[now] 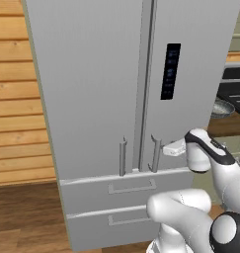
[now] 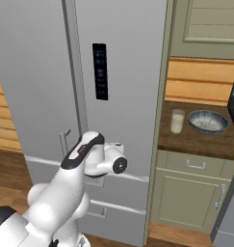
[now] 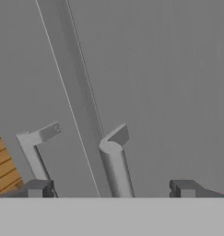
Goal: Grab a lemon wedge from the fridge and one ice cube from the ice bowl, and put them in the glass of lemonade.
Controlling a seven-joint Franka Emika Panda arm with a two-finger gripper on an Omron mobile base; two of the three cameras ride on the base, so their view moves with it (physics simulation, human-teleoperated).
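Two fridge [image 1: 92,74] doors shut — gripper [image 3: 111,189] wide open, empty, straddling right handle [image 3: 114,161]; misaligned closing risks slipping off.

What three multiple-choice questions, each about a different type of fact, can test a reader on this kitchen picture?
1. Where is the glass?
A. on the counter, left of the bowl
B. inside the bowl
C. on the floor

2. How many drawers are below the fridge doors?
A. one
B. two
C. four

3. How are the fridge doors?
A. both open
B. one open
C. both closed

Answers: 1 A, it stands beside the bowl; 2 B, two handles are stacked; 3 C, both doors lie flush, open gripper before a handle.
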